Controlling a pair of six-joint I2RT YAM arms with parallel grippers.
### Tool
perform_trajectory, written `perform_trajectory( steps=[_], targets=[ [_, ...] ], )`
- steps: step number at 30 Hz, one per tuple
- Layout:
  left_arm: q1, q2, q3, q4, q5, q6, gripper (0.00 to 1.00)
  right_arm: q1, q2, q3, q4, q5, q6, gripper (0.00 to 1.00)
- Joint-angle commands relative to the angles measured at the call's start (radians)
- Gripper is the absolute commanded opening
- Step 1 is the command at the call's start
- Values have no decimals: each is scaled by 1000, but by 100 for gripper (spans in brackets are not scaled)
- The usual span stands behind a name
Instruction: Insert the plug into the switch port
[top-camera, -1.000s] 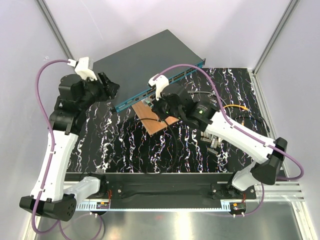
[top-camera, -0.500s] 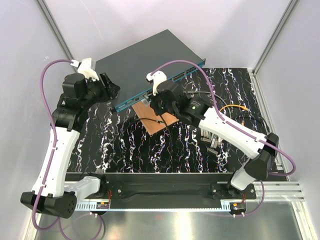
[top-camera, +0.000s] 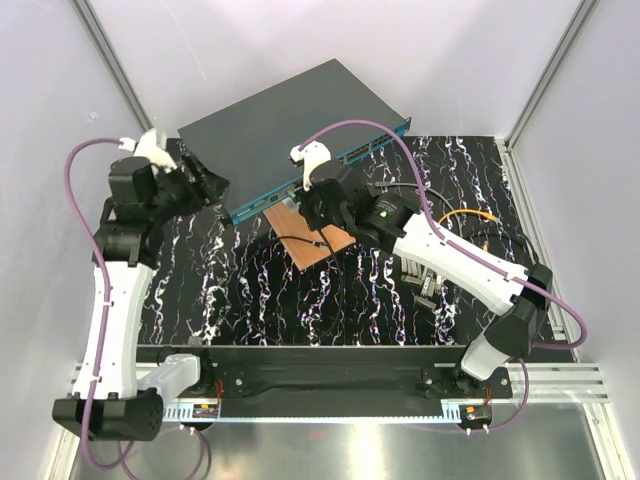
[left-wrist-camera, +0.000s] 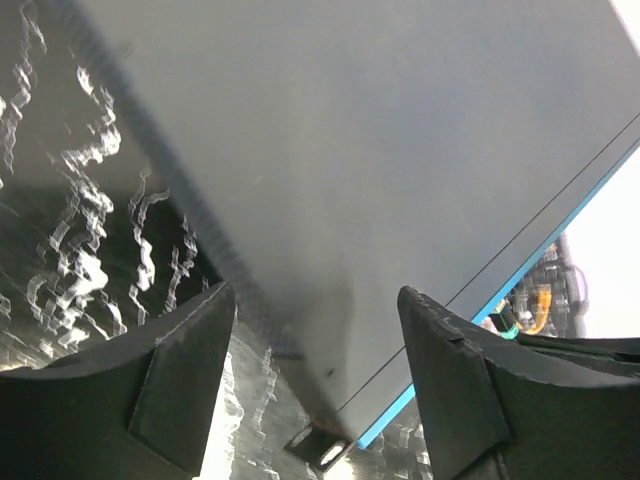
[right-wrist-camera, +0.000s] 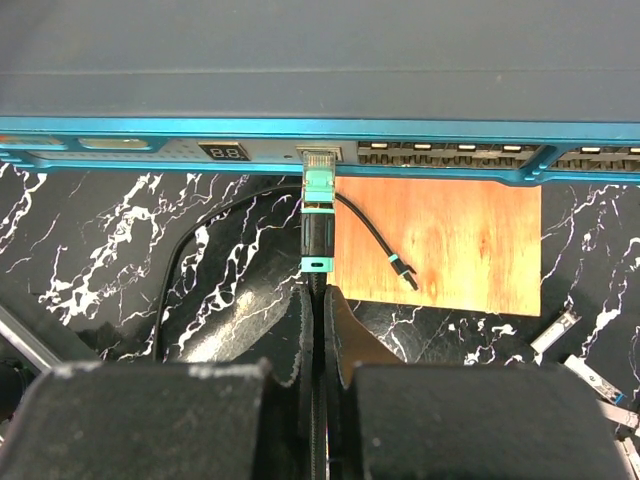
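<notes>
The right gripper (right-wrist-camera: 318, 300) is closed on the rear of the plug (right-wrist-camera: 318, 195). The plug points straight ahead of it, nose at a port of the switch (right-wrist-camera: 300, 60). The left gripper (left-wrist-camera: 312, 300) stands open at the switch corner.

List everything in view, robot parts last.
switch: one, dark grey, teal front, table's far side
plug: one, teal, at a switch port
cable: one, black, plug to right end effector
board: one, wooden, by switch front
lead: one, black, teal-tipped, on board
modules: several, silver, right of board
wire: one, orange, table's right
table: one, black marbled
left end effector: one, black, open, astride switch corner
right end effector: one, black, shut on cable
</notes>
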Motion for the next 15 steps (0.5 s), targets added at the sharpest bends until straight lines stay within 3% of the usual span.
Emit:
perform_trajectory(
  steps=[1, 5, 8, 15],
  targets=[
    [88, -58, -63, 79, 188, -124, 74, -8, 1, 30, 31, 51, -4, 0],
    [144, -67, -178, 209, 340, -249, 84, -8, -3, 31, 45, 68, -17, 0],
    [154, -43, -255, 309, 452, -374, 86, -8, -2, 30, 48, 80, -23, 0],
    [156, -44, -303, 438, 449, -431, 84, -8, 6, 34, 43, 126, -44, 0]
  ],
)
